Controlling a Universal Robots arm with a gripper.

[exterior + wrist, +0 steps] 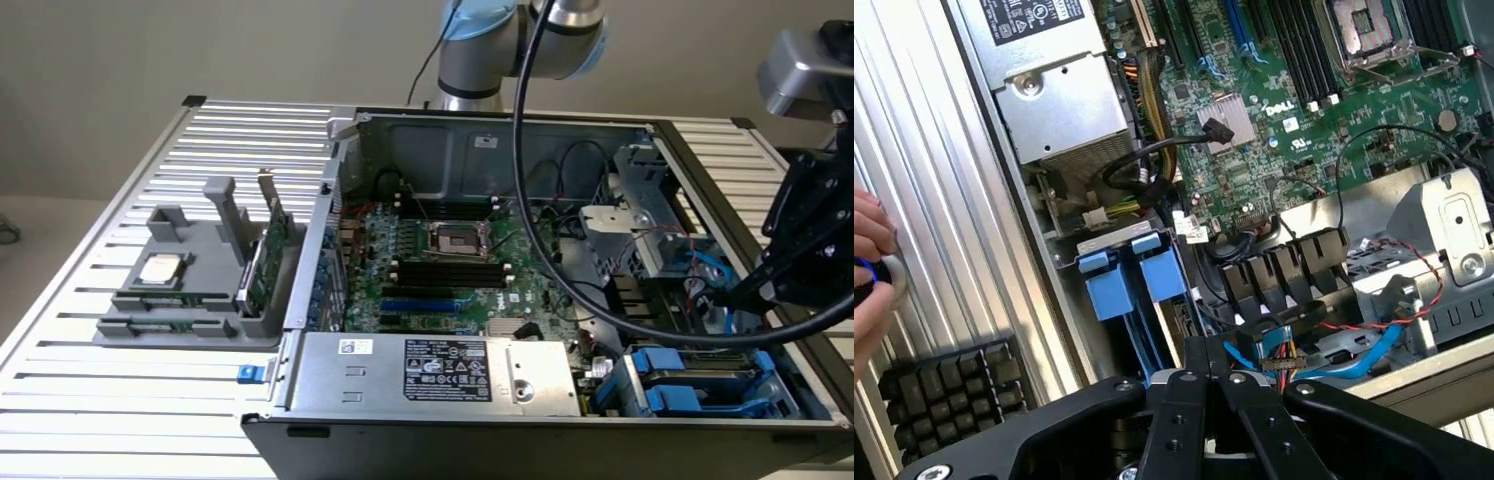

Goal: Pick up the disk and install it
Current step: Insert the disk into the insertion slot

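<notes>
The disk (703, 366) shows as a grey metal slab in blue carrier rails. It lies in the drive bay at the case's near corner, on the exterior view's right. In the wrist view its blue carrier tabs (1134, 282) stick out of the bay beside the power supply. My gripper (742, 296) hangs over the case's right side, a little above and behind the bay. My gripper (1207, 350) is shut, its black fingers (1189, 400) pressed together with nothing between them, above the blue rails and a bundle of cables.
The open computer case (334, 200) holds the motherboard (441, 270), power supply (427, 370) and loose cables (1144, 170). A grey fixture (174, 290) on the slatted table carries a processor chip (163, 268) and a green card (274, 250). A person's hand (869, 265) and a black keyboard (949, 390) lie outside the case.
</notes>
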